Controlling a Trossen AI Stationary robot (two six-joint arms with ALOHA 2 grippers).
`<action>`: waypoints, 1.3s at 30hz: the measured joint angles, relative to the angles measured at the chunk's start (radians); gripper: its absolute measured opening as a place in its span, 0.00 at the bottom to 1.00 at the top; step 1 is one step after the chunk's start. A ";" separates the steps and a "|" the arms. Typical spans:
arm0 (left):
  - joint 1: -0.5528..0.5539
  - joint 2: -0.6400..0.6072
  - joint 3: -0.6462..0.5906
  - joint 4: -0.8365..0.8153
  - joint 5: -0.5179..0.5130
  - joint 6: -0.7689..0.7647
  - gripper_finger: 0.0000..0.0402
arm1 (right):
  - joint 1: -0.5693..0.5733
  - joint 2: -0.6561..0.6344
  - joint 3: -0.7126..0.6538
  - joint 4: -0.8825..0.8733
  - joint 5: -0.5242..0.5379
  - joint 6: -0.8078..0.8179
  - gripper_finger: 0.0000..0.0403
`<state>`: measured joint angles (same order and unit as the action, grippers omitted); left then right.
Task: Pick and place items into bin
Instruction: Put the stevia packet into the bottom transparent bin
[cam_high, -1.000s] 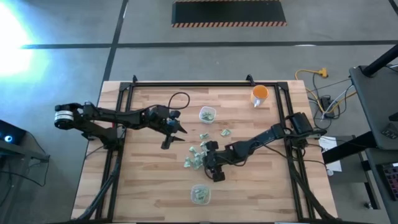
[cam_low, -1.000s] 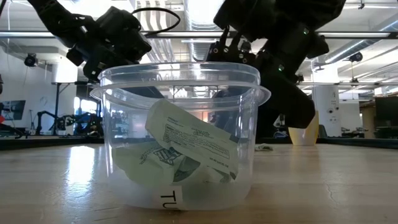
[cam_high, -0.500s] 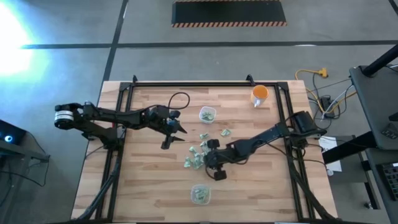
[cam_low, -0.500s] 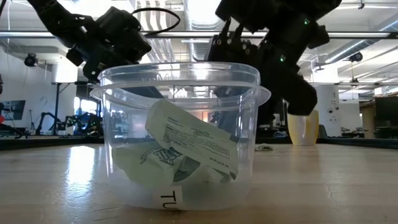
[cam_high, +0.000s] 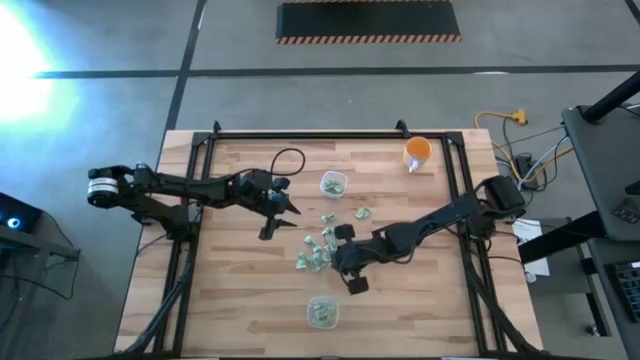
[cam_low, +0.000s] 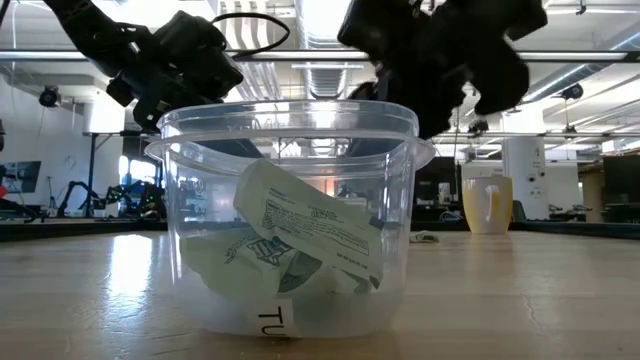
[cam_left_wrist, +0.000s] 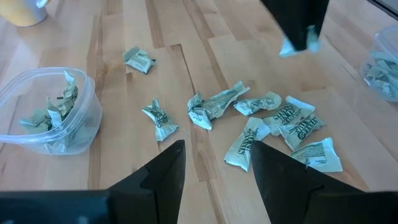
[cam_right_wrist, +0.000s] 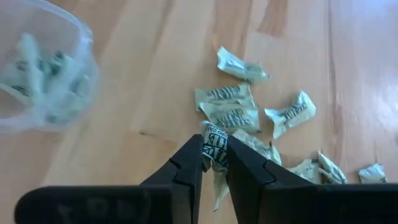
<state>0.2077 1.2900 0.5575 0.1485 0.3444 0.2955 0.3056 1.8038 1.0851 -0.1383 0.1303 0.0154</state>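
Observation:
Several pale green-and-white wrapped pieces (cam_high: 315, 250) lie loose on the wooden table between two clear bins. My right gripper (cam_high: 346, 268) hangs just right of this pile, shut on one wrapped piece (cam_right_wrist: 214, 151). The near bin (cam_high: 322, 312) holds a few pieces and fills the low view (cam_low: 290, 220). The far bin (cam_high: 333, 184) also holds some. My left gripper (cam_left_wrist: 217, 168) is open and waits above the table, left of the pile (cam_left_wrist: 273, 124); it touches nothing. My right gripper pinches one wrapped piece between its two fingers (cam_right_wrist: 193, 155). The upper end of the wrapper (cam_right_wrist: 213, 134) sticks out past the fingertips, and a crinkled tail (cam_right_wrist: 217, 186) shows in the gap behind them. The left wrist view shows the piece (cam_left_wrist: 295, 45) lifted clear of the table.
An orange cup (cam_high: 418, 152) stands near the table's far right corner. A black cable (cam_high: 285, 158) loops over the left arm. Dark rails frame the tabletop (cam_high: 200, 200). Bare wood lies left of the pile and around the near bin.
My right gripper, shut on the wrapped piece, has drawn a little away from the pile to the right, toward its own base, and has risen in the low view. The left arm has kept still.

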 joint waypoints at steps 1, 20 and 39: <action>0.000 0.000 0.000 0.001 0.000 0.000 0.41 | 0.006 -0.005 0.001 0.001 0.000 0.000 0.13; 0.000 0.000 0.000 0.001 0.000 0.000 0.41 | 0.163 -0.017 0.049 0.234 -0.138 -0.174 0.13; 0.000 0.000 -0.002 0.000 -0.001 0.000 0.41 | 0.172 0.073 0.021 0.405 -0.220 -0.230 0.13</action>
<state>0.2081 1.2900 0.5560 0.1489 0.3439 0.2955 0.4778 1.8771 1.1057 0.2669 -0.0902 -0.2142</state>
